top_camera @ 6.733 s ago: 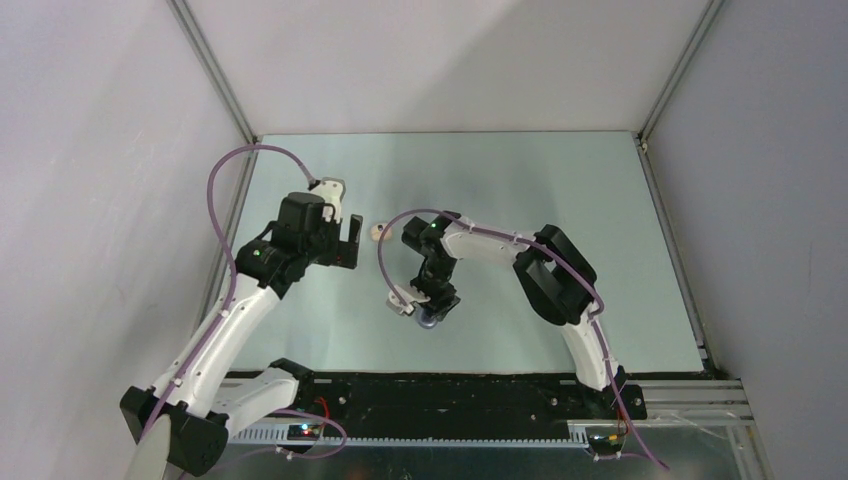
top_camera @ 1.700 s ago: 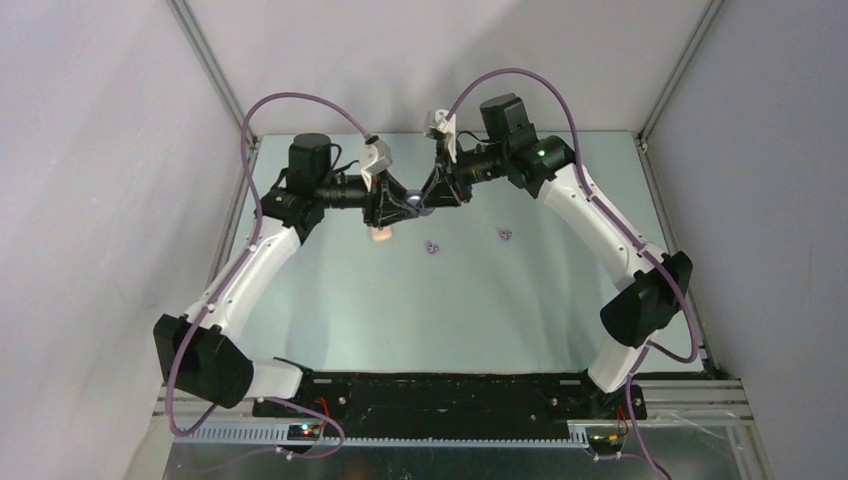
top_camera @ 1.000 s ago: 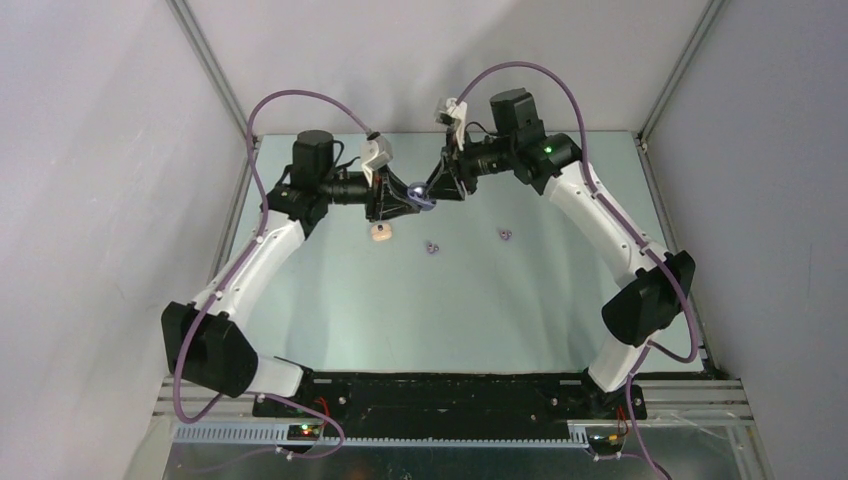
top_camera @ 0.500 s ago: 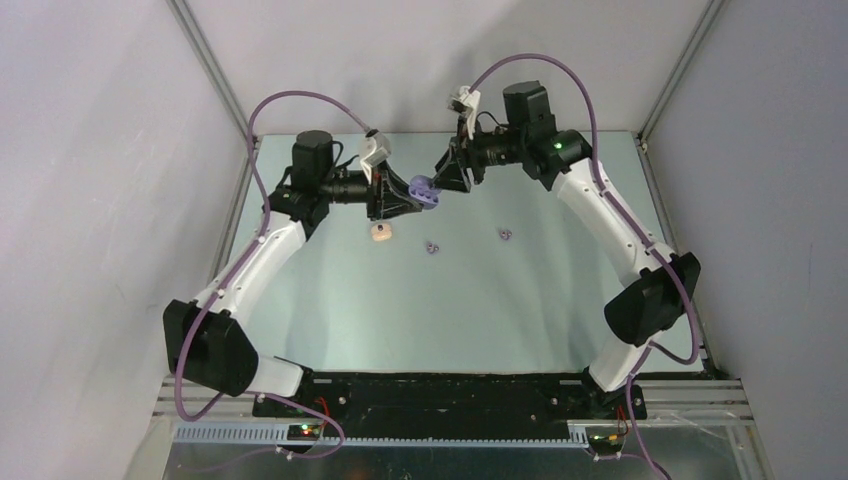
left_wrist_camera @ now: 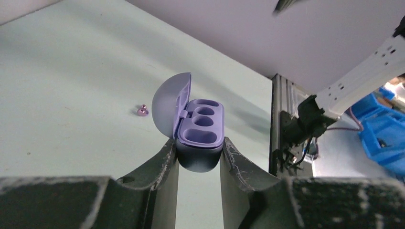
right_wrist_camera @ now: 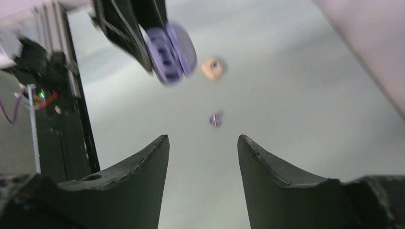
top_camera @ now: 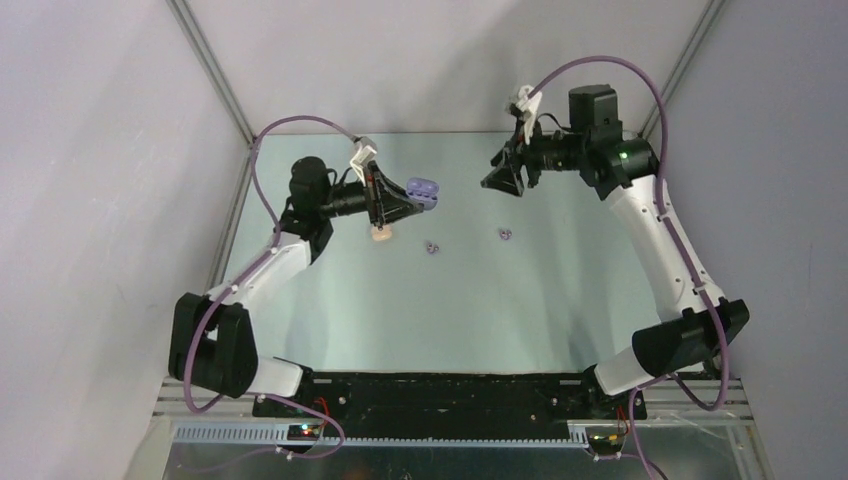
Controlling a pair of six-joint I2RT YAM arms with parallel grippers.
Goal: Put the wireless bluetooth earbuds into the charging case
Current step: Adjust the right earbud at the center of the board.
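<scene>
My left gripper [top_camera: 406, 199] is shut on the purple charging case [top_camera: 424, 190] and holds it above the table. In the left wrist view the fingers clamp the dark base of the case [left_wrist_camera: 200, 129]; its lid is swung open and its sockets are empty. My right gripper [top_camera: 496, 180] hangs open and empty to the right of the case, well apart from it. Two purple earbuds [top_camera: 431, 246] [top_camera: 505, 234] lie on the table below. One earbud [left_wrist_camera: 142, 110] shows past the lid in the left wrist view, and one [right_wrist_camera: 215, 119] beyond the right gripper [right_wrist_camera: 203, 138].
A small cream-peach piece [top_camera: 380, 235] lies on the table under the left gripper, also seen as a cream piece [right_wrist_camera: 211, 68] in the right wrist view. Grey walls close in the table [top_camera: 560, 300] at the back and sides. A black rail [top_camera: 450, 395] runs along the near edge.
The right gripper has risen and drawn back to the right, away from the case. The case's lid now stands open. The left gripper has risen slightly and now holds the case.
</scene>
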